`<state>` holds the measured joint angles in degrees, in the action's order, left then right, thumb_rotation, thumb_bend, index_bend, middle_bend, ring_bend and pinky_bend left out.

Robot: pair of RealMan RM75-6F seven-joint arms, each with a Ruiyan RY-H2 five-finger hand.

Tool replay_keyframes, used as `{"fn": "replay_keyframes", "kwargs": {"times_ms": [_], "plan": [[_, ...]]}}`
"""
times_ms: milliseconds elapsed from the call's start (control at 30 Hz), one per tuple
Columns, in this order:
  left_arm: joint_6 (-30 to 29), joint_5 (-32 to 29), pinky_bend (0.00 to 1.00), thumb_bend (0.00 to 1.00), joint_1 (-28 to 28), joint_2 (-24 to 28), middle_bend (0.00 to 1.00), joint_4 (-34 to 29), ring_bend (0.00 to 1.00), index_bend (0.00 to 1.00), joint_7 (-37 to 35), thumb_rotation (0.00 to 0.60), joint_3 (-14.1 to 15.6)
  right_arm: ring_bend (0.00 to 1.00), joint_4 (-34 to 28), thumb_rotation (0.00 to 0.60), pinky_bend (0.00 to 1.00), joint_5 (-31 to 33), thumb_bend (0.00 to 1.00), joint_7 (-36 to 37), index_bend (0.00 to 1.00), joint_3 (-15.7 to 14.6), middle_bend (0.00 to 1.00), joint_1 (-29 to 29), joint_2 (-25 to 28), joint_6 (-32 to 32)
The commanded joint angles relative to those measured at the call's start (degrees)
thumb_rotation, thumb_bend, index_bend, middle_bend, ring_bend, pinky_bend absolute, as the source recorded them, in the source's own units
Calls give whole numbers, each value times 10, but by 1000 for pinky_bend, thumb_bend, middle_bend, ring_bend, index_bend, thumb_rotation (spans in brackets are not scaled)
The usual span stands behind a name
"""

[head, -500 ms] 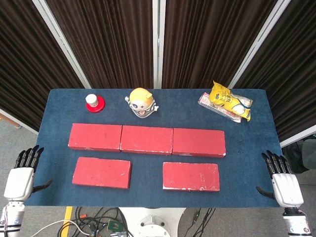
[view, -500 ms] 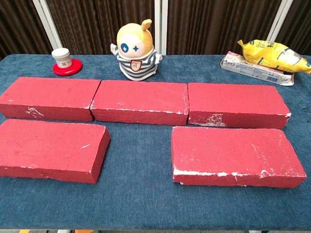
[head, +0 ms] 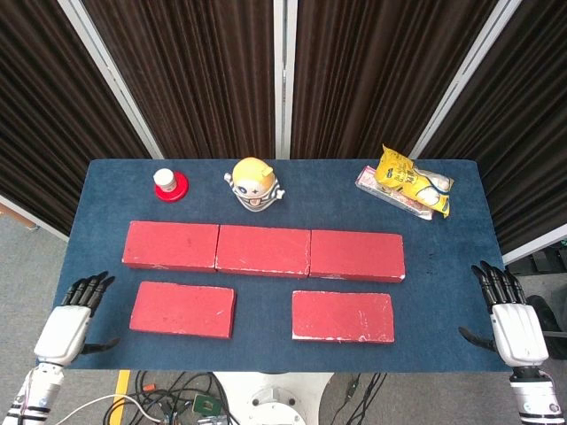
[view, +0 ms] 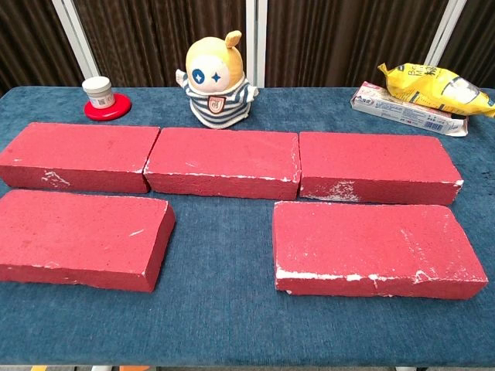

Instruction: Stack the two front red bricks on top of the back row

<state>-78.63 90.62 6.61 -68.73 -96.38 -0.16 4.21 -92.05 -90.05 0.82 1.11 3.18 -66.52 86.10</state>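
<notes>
Three red bricks form the back row (head: 263,251) (view: 224,162) across the blue table (head: 297,202). In front of it lie the front left red brick (head: 182,309) (view: 77,238) and the front right red brick (head: 343,316) (view: 375,249), flat and apart from each other. My left hand (head: 69,320) hovers at the table's front left corner, open, fingers spread, a short gap left of the front left brick. Beyond the front right corner, my right hand (head: 512,316) is open and holds nothing. The chest view shows neither hand.
Behind the back row stand a yellow-headed doll (head: 254,184) (view: 216,79), a small white jar on a red lid (head: 169,183) (view: 101,97) at the back left, and a yellow snack bag on a flat packet (head: 409,181) (view: 421,97) at the back right. Cables (head: 177,394) hang below the front edge.
My left hand has moved right and inward toward the front left brick. My right hand has shifted slightly. The bricks have not moved.
</notes>
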Motion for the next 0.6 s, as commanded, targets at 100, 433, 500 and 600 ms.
{"fn": "replay_keyframes", "kwargs": {"times_ms": [100, 433, 500, 600], "plan": [[45, 8, 0, 52, 38, -31, 0, -21, 0, 2, 20, 600, -10, 0, -25, 600, 0, -9, 0, -4, 0, 5, 0, 6, 16, 3], [175, -75, 0, 49, 111, -84, 0, -34, 0, 0, 88, 600, -40, 0, -52, 600, 0, -19, 0, -6, 0, 8, 0, 5, 34, 15], [191, -92, 0, 50, 121, -89, 0, -32, 0, 0, 96, 600, -45, 0, -51, 600, 0, -18, 0, -4, 0, 8, 0, 6, 34, 13], [207, -110, 0, 49, 133, -97, 0, -25, 0, 0, 104, 600, -50, 0, -48, 600, 0, -17, 0, -3, 0, 8, 0, 7, 33, 10]]}}
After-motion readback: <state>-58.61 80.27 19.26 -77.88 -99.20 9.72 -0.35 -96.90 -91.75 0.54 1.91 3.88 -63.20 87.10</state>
